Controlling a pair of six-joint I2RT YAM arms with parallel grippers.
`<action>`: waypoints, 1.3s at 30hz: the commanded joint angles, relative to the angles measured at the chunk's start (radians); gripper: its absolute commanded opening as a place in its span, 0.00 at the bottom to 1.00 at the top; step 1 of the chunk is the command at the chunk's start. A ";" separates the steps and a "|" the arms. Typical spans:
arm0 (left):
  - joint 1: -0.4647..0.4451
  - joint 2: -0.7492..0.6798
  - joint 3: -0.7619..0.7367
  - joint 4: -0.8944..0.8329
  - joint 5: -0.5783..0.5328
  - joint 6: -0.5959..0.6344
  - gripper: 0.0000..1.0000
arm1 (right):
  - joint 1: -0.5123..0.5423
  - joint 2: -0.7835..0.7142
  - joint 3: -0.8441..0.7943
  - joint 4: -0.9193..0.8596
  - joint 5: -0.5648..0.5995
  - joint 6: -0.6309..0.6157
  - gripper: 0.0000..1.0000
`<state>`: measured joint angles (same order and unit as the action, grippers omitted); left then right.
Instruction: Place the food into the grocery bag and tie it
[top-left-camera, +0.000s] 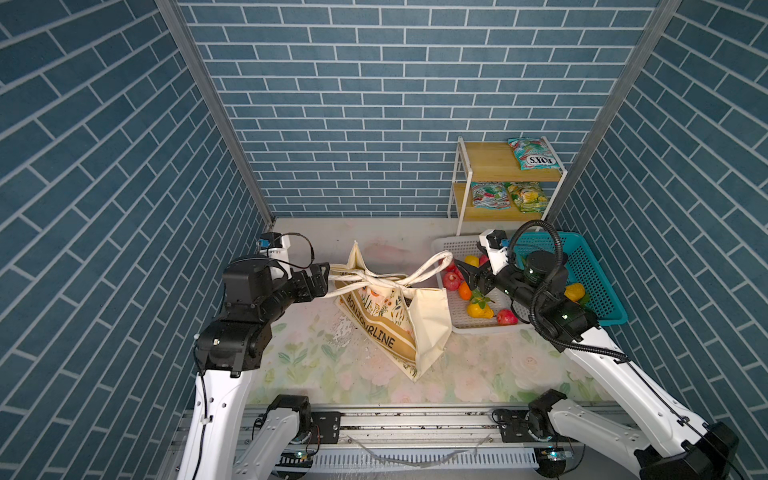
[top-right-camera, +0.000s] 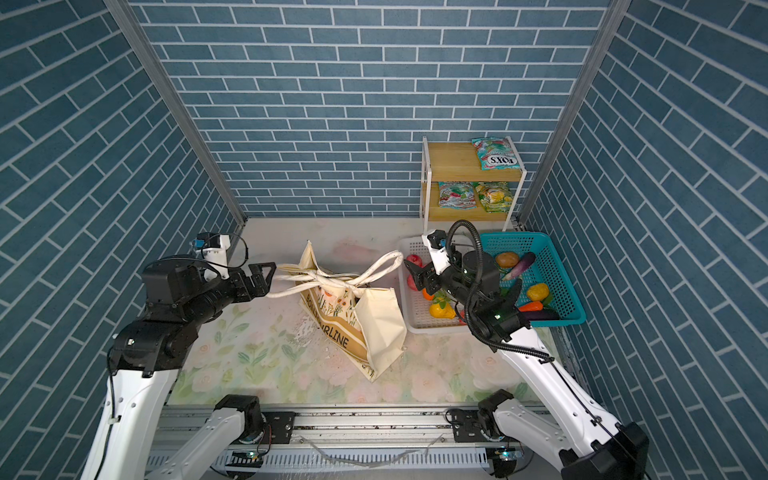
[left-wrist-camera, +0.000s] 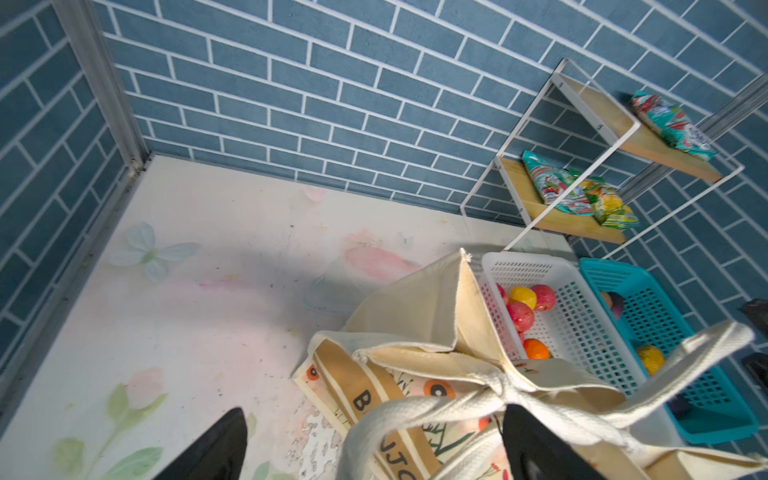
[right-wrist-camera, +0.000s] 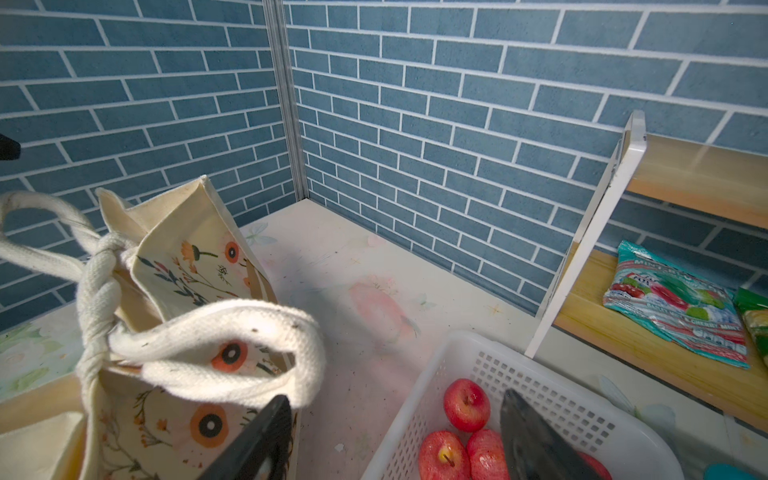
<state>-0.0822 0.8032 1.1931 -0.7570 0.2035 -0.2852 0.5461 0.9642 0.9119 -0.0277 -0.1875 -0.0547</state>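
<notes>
Grocery bag (top-left-camera: 390, 328) stood leaning at the middle of the table (top-left-camera: 332, 374), its rope handles tied in a knot (top-left-camera: 401, 280) above the mouth. One handle loop (left-wrist-camera: 415, 405) lay between the widely spread jaws of the left gripper (top-left-camera: 325, 279), not pinched. The right gripper (top-left-camera: 461, 276), jaws likewise spread and holding nothing, hung over the bag-side edge of the white basket (top-left-camera: 469, 326), where apples (right-wrist-camera: 465, 405) lay. The bag's right edge stood just beside that basket. Bare table lay behind and in front of the bag.
</notes>
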 joint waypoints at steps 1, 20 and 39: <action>-0.002 -0.027 0.022 -0.039 -0.118 0.018 0.99 | 0.001 -0.035 -0.011 -0.046 0.003 -0.057 0.81; 0.325 -0.097 -0.192 0.053 -0.288 -0.102 1.00 | -0.204 -0.120 -0.041 -0.188 0.243 0.103 0.91; 0.250 -0.140 -0.640 0.410 -0.408 -0.197 1.00 | -0.417 0.082 -0.389 0.345 0.459 0.134 0.93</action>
<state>0.2382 0.6769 0.5713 -0.4355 -0.0261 -0.5121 0.1413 1.0313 0.5518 0.1486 0.1799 0.1287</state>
